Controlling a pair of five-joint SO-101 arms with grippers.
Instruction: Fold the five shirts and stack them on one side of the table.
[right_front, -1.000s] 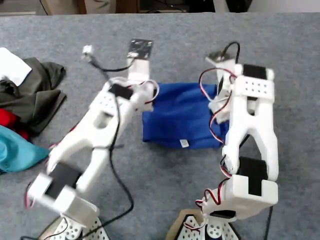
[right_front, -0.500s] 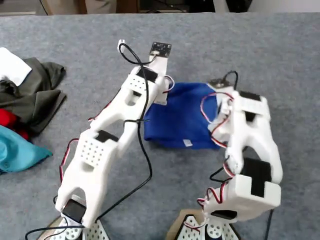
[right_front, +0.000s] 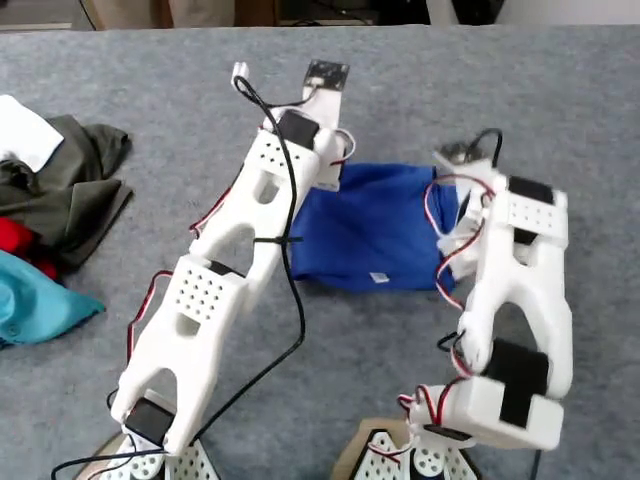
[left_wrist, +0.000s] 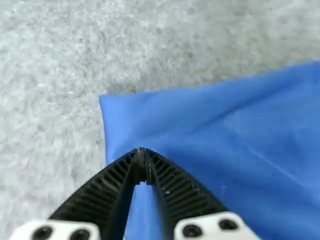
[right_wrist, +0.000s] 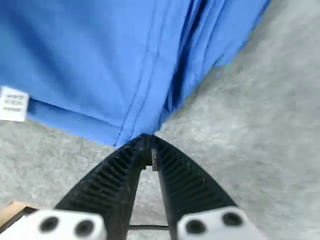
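A folded blue shirt (right_front: 375, 225) lies flat on the grey table (right_front: 560, 110), a white tag (right_front: 379, 277) at its near edge. My left gripper (right_front: 327, 182) sits at the shirt's far left corner. In the left wrist view the left gripper (left_wrist: 141, 161) is shut, over the blue shirt (left_wrist: 225, 140) just inside that corner. My right gripper (right_front: 452, 238) is at the shirt's right edge. The right wrist view has the right gripper (right_wrist: 148, 146) shut on the edge of the blue shirt (right_wrist: 100, 60), where creases run together; the tag (right_wrist: 12, 104) is off to the side.
At the table's left edge lies a loose pile: a dark olive shirt (right_front: 75, 190), a white one (right_front: 25, 130), a red one (right_front: 15, 235) and a teal one (right_front: 35, 300). Bare grey surface lies behind the blue shirt and to its right.
The left arm has stretched out from a bent pose toward the shirt's far left corner. The right arm has shifted right, and the blue shirt has slid slightly right with it.
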